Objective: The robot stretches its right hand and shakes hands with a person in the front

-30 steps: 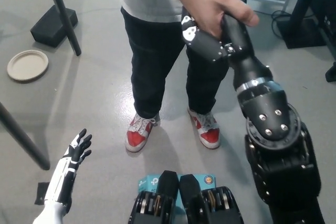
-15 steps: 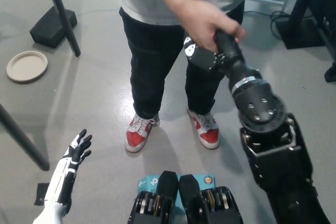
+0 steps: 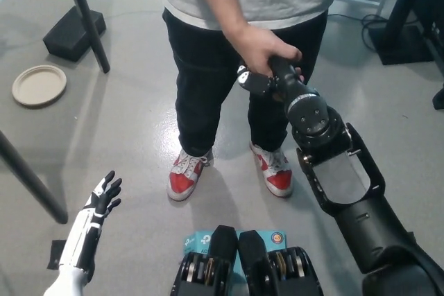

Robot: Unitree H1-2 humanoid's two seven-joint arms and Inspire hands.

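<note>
We are reaching our black right hand (image 3: pixel 260 82) out in front of us, and the person's hand (image 3: pixel 262 46) is wrapping over it from above, just in front of the dark trousers (image 3: pixel 208 81). Most of our hand is hidden under that grip — only a patch of its black shell with pale studs is showing — so we cannot tell whether our own fingers are closing around the person's hand or lying loose inside it. The two are plainly touching; the clasp is being made at about the person's hip.

What we are meeting is soft and alive: it is giving under pressure, easy to hurt if we are squeezing hard, and free to move on its own. We are judging that the right place to hold is across the palm, with fingers curling round the back of it, lightly and without twisting the wrist. The person is standing close, red and white shoes (image 3: pixel 186 173) planted on the grey floor (image 3: pixel 125 123) just ahead of us.

Our white left hand (image 3: pixel 99 202) is resting low at the left, its dark fingers spread and holding nothing. A round plate (image 3: pixel 39 85) is lying on the floor well off to the left, beside a dark stand (image 3: pixel 75 31).
</note>
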